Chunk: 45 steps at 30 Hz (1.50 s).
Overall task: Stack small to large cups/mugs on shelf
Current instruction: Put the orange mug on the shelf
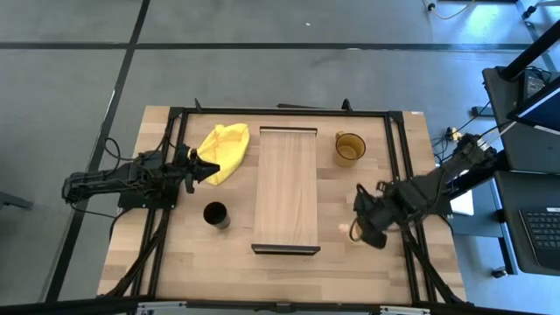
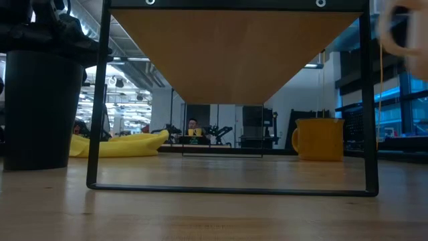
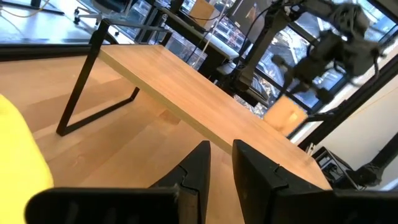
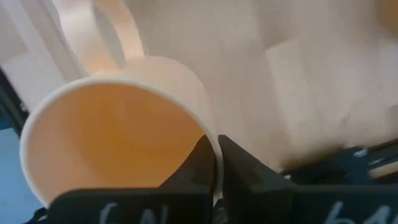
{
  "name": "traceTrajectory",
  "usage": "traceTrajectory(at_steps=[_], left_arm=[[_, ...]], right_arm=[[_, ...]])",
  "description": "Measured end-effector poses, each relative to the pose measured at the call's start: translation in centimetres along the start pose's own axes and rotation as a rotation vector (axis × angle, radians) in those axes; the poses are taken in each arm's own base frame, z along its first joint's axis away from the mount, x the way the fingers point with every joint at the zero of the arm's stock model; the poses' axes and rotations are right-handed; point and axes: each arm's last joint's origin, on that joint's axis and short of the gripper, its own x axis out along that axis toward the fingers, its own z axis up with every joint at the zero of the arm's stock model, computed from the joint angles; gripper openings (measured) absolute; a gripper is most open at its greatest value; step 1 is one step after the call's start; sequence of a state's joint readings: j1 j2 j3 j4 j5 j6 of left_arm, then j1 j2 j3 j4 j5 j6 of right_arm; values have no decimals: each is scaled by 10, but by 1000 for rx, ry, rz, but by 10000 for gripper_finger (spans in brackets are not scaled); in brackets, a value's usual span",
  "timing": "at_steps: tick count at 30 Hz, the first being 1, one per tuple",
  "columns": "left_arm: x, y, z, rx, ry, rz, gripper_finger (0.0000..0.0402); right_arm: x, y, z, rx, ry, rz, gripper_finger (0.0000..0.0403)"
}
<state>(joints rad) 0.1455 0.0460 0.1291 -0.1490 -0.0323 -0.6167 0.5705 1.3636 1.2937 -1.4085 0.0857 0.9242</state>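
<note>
I see the shelf top bare end to end, open table either side of it, black cup and yellow cloth crowding its left flank, amber mug standing off its right far corner

Shelf between cup and mug.

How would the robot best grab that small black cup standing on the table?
Judging from above, pinch the small black cup by its rim, one finger inside and one outside. It stands upright, mouth open upward, with no handle showing. The left gripper, near the yellow cloth, is the closer one.
</note>
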Motion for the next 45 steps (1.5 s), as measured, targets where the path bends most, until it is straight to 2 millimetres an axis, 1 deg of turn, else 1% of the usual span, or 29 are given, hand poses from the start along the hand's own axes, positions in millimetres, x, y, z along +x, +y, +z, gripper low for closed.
traceTrajectory(at_steps=[8,12,18,23,26,29,32,35,38,41,45], left_arm=[[0,0,0,-2,0,0,62],[0,0,0,-1,0,0,62],[0,0,0,-2,-1,1,62],[0,0,0,-6,-2,3,62],[0,0,0,-10,-2,3,62],[0,0,0,-10,-2,3,62],[0,0,0,-10,-6,8,62],[0,0,0,-10,-5,8,62],[0,0,0,-10,-5,8,62],[0,1,-1,-9,7,16,62],[0,5,-6,-8,58,53,62]], right_arm=[[-32,-38,40,-101,-63,-11,16],[-46,-54,64,-225,-131,-52,17],[-59,-65,114,-449,-230,-137,18],[-64,-74,162,-543,-289,-138,18],[-63,-86,188,-551,-278,-132,18],[-58,-103,212,-523,-249,-120,18],[-50,-124,235,-461,-222,-80,18],[-39,-143,253,-408,-185,-38,18],[-34,-158,264,-368,-194,-43,18],[-27,-167,268,-354,-184,-48,18],[-17,-168,274,-370,-166,-49,18]])
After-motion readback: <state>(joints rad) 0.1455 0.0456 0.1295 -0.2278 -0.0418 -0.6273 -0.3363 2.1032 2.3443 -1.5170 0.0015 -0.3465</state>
